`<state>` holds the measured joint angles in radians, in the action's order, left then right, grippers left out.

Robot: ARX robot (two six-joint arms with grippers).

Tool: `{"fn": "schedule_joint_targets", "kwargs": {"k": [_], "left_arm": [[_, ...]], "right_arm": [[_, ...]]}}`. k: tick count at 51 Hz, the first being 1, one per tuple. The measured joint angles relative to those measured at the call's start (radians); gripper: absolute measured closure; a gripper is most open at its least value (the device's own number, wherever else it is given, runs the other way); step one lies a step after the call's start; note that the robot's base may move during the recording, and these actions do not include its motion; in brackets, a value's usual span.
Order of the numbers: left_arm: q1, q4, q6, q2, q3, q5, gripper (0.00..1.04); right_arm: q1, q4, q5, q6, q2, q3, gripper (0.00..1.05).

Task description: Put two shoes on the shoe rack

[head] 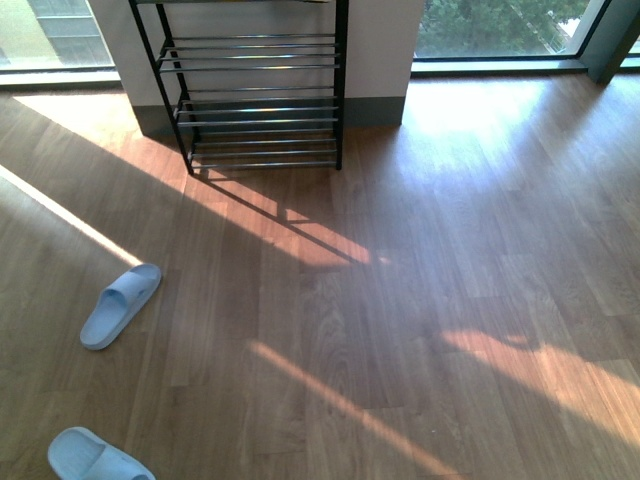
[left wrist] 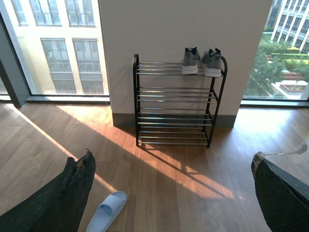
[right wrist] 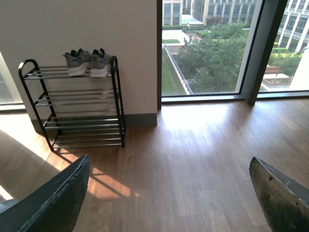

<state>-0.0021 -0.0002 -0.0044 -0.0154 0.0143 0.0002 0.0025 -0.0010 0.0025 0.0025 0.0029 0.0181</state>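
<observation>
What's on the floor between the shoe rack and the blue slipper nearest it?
Nothing: the front view shows only bare, sunlit wooden floor between the slipper and the shoe rack.

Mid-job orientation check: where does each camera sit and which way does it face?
Front: on the body, tilted down at floor, shoe rack and two slide sandals; no arm shows.
Left wrist: high, facing the rack; open left gripper frames it.
Right wrist: high, facing rack and windows; open right gripper shows.
Both wrist views share the top-shelf sneakers.

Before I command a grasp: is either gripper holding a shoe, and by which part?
Nothing: the left gripper and the right gripper are both open and empty.
</observation>
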Motion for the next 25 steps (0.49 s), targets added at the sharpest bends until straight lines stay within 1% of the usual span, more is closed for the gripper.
{"fn": "schedule_joint_targets", "kwargs": {"k": [25], "left_arm": [[0.0,0.0,0.0,0.0,0.0,0.0,0.09]], "right_arm": [[0.0,0.0,-0.003,0.0,0.0,0.0,0.09]]}}
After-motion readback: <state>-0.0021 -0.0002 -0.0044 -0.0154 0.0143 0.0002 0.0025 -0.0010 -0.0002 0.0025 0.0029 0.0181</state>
